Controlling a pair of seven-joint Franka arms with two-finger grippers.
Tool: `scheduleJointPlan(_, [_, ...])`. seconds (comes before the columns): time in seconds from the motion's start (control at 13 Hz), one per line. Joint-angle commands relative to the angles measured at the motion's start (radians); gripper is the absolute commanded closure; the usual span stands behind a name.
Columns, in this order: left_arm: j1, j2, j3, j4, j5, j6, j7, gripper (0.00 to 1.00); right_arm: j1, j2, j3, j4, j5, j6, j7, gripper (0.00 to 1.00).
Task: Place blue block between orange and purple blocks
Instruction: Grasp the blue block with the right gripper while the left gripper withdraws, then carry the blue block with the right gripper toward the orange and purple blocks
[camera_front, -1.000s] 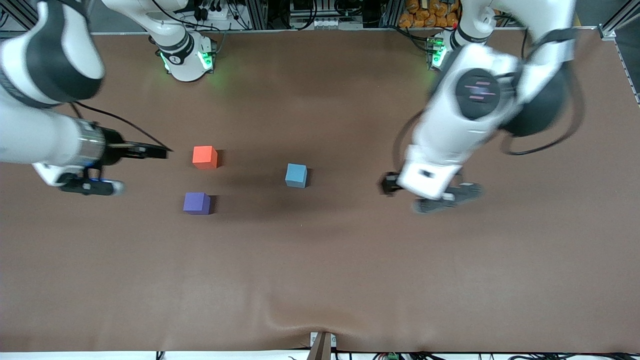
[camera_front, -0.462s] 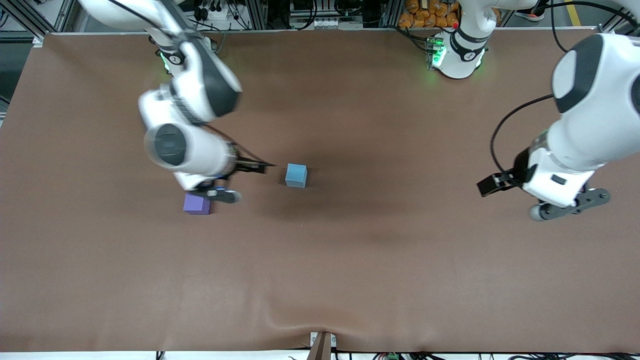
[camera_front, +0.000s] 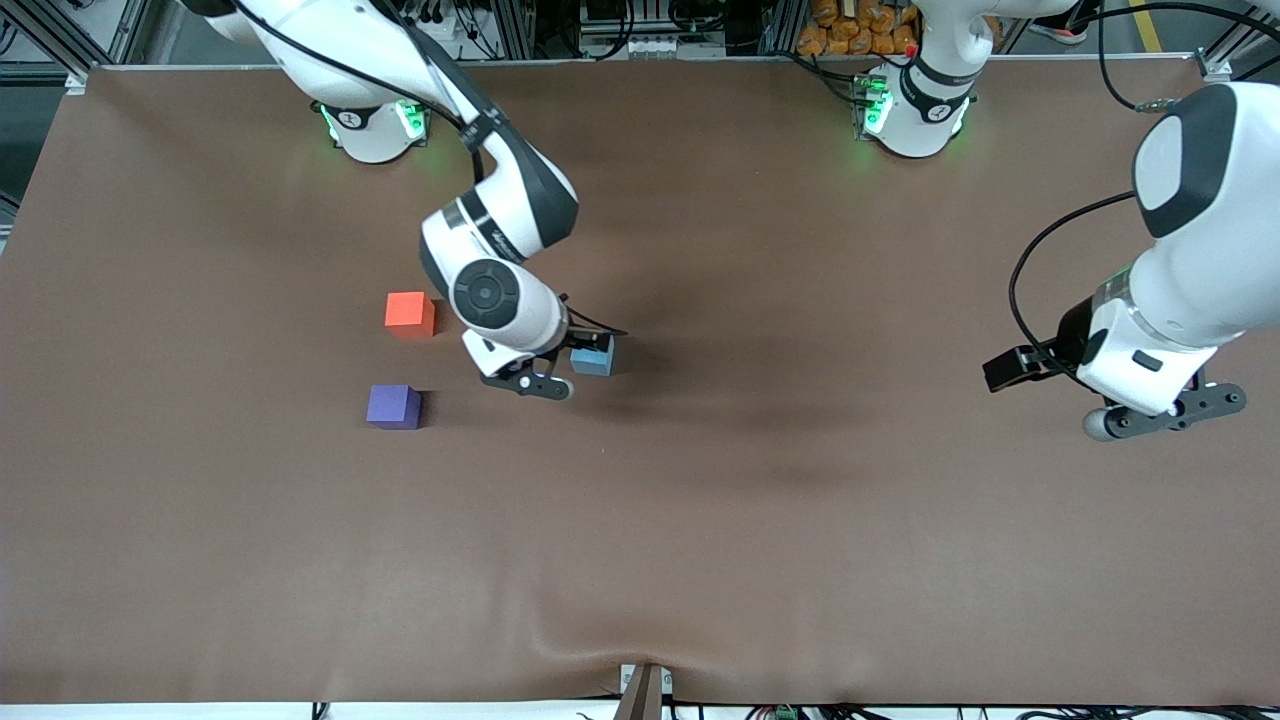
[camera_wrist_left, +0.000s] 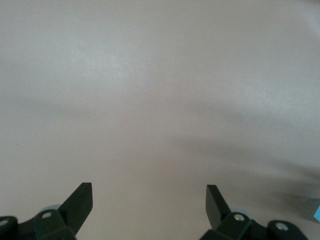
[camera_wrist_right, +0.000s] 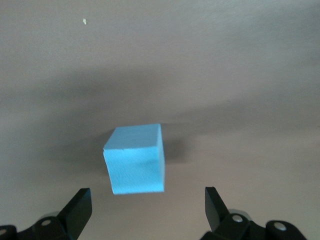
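The blue block (camera_front: 594, 358) rests on the brown surface (camera_front: 700, 520) and serves here as the landmark. The orange block (camera_front: 409, 313) sits well apart from it toward the right arm's end of the surface and a little farther from the front camera. The purple block (camera_front: 393, 406) also lies toward the right arm's end, somewhat nearer that camera than the blue block, with a bare gap of surface between it and the orange one.

In the front view the right arm's wrist covers part of the blue block, and the right claw (camera_front: 570, 362) is still well above the block; from this angle the finger spread is hard to read. The right wrist view settles it: the right claw (camera_wrist_right: 148, 210) is spread wide, its two dark fingertips (camera_wrist_right: 80, 205) apart with the blue block (camera_wrist_right: 136, 159) showing whole between and ahead of them, untouched on either side and casting a shadow on the surface.

The left claw (camera_front: 1165, 408) hangs over bare surface well apart from the blue block, toward the left arm's end, where the left arm waits. The front view shows only its housing; the left wrist view shows the left claw (camera_wrist_left: 150, 202) wide apart and holding nothing, with plain surface beneath it.
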Motion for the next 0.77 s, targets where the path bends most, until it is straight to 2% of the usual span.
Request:
scheduleJointPlan(0.0, [0.01,-0.12,-0.013,-0.173,0.0,0.077,0.015,0.0,0.023,0.043,-0.01,0.005,-0.017,0.08,0.041,0.0])
scheduleJointPlan(0.23, [0.012,-0.148,-0.01,-0.192,0.0,0.076,0.036,0.0,0.037,0.07,-0.01,0.005,-0.049,0.096,0.042,0.0])
scheduleJointPlan(0.38, [0.018,-0.203,-0.007,-0.214,0.0,0.067,0.038,0.0,0.051,0.077,-0.01,-0.007,-0.075,0.1,0.044,0.0])
scheduleJointPlan(0.62, [0.046,-0.252,-0.01,-0.209,0.002,0.006,0.042,0.0,0.052,0.086,-0.01,-0.037,-0.083,0.168,0.042,0.01])
scheduleJointPlan(0.69, [0.046,-0.264,-0.011,-0.207,0.002,-0.007,0.042,0.0,0.055,0.092,-0.01,-0.037,-0.084,0.169,0.042,0.11])
